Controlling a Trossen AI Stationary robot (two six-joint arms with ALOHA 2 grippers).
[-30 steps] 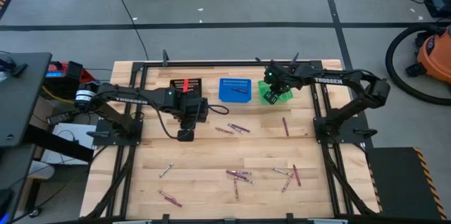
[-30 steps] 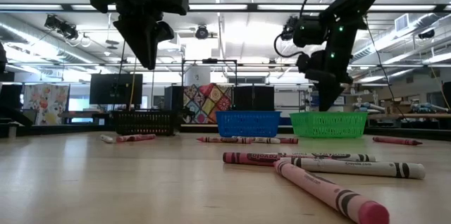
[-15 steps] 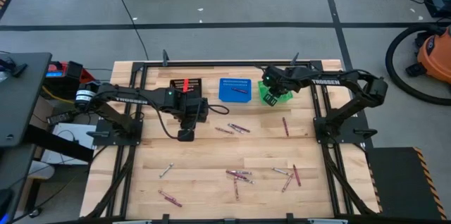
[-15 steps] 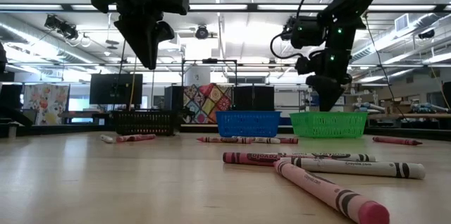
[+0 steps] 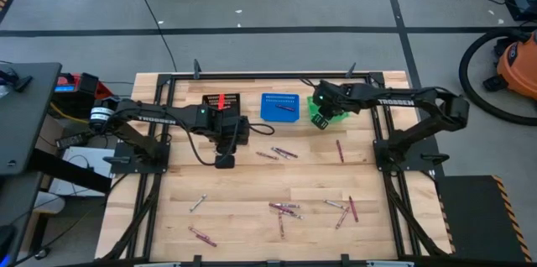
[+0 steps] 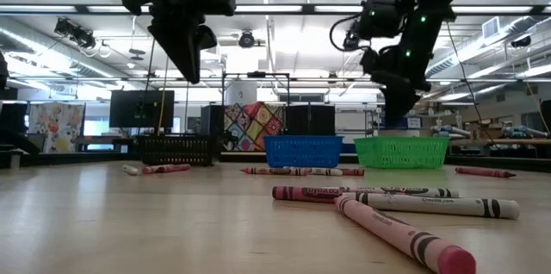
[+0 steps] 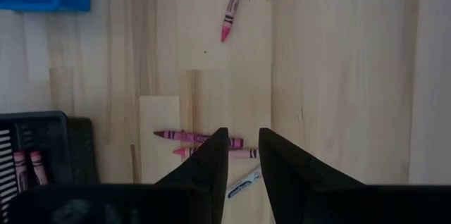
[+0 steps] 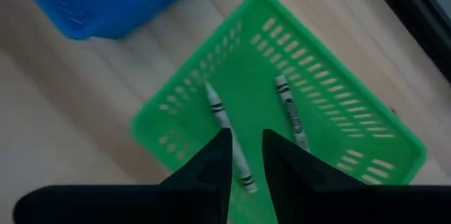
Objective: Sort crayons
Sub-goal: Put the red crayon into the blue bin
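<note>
1. Wooden table (image 5: 252,233): fills the centre of the high view, framed by black rails.
2. Left arm (image 5: 151,117): stretched from the left edge toward centre, elbow bent, wrist held above the board just in front of the black basket.
3. Right arm (image 5: 419,103): folded at the right edge, forearm reaching left along the upper part of the table to the green basket.
4. Black basket (image 5: 221,102), blue basket (image 5: 279,107), green basket (image 8: 282,111): in a row along the upper centre of the high view; black with red crayons inside, blue with one pink stick.
5. Left gripper (image 7: 243,155): pointing down, fingers slightly parted with a narrow gap, nothing between them; pink crayons on the board below.
6. Right gripper (image 8: 245,155): poised over the green basket, fingers slightly apart, nothing held.
7. Pale grey crayons (image 8: 229,139): two, lying inside the green basket, apart from each other.
8. Loose crayons (image 5: 285,209): scattered over centre and lower half of the table; one red crayon (image 5: 340,150) lying alone at centre right.
</note>
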